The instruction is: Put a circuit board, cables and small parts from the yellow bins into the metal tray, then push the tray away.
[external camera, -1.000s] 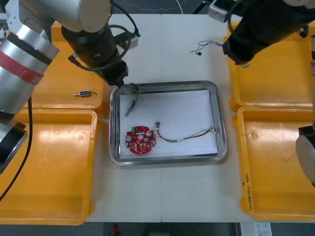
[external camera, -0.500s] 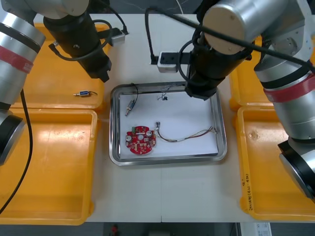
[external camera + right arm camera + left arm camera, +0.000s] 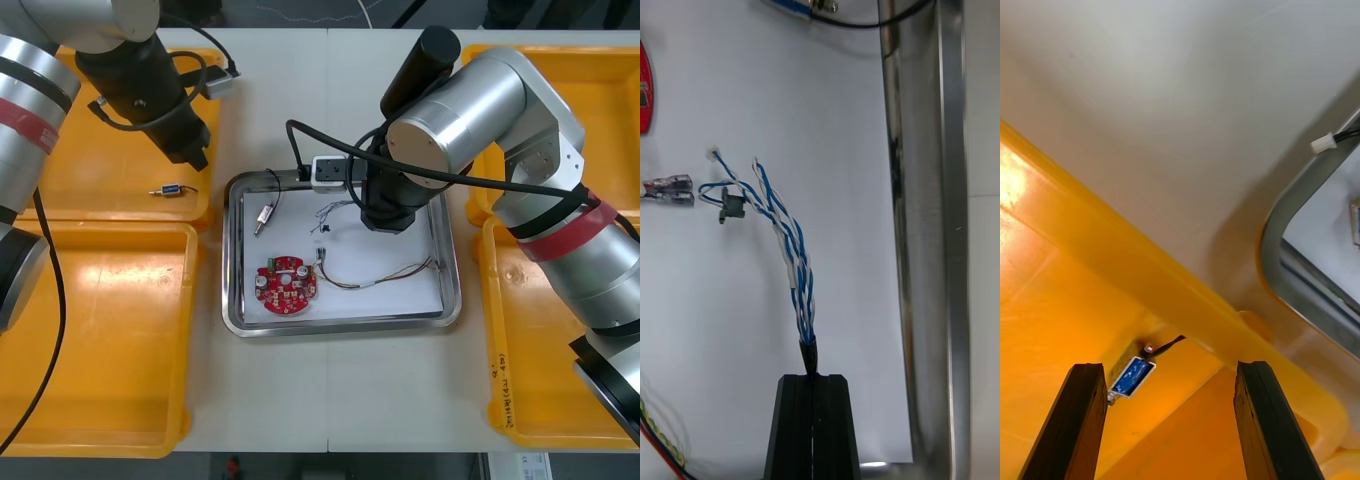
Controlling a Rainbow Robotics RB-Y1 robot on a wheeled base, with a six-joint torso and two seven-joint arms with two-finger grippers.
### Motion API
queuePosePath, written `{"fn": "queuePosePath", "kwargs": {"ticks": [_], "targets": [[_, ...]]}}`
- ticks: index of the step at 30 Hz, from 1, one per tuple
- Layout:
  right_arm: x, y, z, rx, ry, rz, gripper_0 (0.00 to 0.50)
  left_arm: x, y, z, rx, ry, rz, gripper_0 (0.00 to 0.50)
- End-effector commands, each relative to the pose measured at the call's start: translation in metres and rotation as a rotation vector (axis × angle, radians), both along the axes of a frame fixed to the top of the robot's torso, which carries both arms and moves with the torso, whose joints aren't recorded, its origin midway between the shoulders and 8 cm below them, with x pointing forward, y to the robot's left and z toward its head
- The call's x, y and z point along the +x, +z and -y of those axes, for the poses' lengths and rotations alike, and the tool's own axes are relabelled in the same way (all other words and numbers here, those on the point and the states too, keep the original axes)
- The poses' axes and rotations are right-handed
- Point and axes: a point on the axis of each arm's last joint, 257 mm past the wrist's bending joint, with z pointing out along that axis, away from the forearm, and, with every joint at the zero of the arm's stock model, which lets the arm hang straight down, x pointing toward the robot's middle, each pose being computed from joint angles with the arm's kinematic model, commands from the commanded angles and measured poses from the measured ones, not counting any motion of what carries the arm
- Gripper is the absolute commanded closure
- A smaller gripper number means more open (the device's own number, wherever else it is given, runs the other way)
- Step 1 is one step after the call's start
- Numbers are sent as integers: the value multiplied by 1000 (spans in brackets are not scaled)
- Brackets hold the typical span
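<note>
The light table (image 3: 330, 400) has a metal tray (image 3: 340, 326) in the middle, white inside. The right gripper (image 3: 813, 379) is over the tray, and its two black fingers are pinched tight on one end of the blue and white cable (image 3: 786, 240). The rest of that cable spreads out over the white floor, just beside the tray's shiny wall. The left gripper (image 3: 1171, 367) is over the far left bin (image 3: 100, 190), with its fingers wide apart and the small metal part (image 3: 1133, 375) near them. When the right fingers let go, I think the thin cable could stick to them and get pulled back out. Its loose ends could also tangle with the red and yellow cable (image 3: 380, 277) close by. I count four yellow bins (image 3: 100, 330), one tray, one red circuit board (image 3: 285, 285), three cables counting the black cable (image 3: 268, 200), and two small metal parts.
</note>
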Motion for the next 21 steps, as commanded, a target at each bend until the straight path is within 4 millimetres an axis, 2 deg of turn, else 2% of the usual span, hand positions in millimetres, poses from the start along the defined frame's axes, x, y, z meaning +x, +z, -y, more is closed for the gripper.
{"fn": "queuePosePath", "kwargs": {"ticks": [1, 3, 8, 10, 11, 12, 13, 14, 15, 16, 17, 21], "targets": [[2, -22, 5, -64, 35, 13, 500, 19, 38, -19, 36, -110, 93, 0], [4, -32, 9, -97, 34, 21, 500, 19, 33, -23, 24, -97, 80, 0], [7, -42, 16, -109, 21, 1, 500, 17, 19, -32, -8, -69, 44, 0], [7, -42, 17, -111, 20, 0, 485, 15, 15, -35, -14, -63, 31, 0], [6, -42, 19, -114, 18, -2, 461, 14, 13, -36, -25, -59, 23, 0], [6, -43, 20, -115, 17, -4, 427, 12, 10, -37, -35, -55, 13, 0], [6, -43, 21, -116, 11, -4, 323, 10, 6, -38, -43, -50, -2, 0], [7, -43, 21, -115, 11, -3, 272, 9, 4, -38, -50, -46, -8, 0], [7, -42, 22, -116, 7, -2, 120, 9, 1, -39, -60, -39, -13, 0], [8, -42, 24, -119, 5, 0, 38, 9, -2, -40, -73, -31, -20, 0], [9, -41, 25, -120, 6, 5, 0, 9, -5, -41, -78, -27, -21, 0], [12, -35, 30, -120, 5, 18, 0, 11, -10, -45, -75, -22, -18, 0]]}}
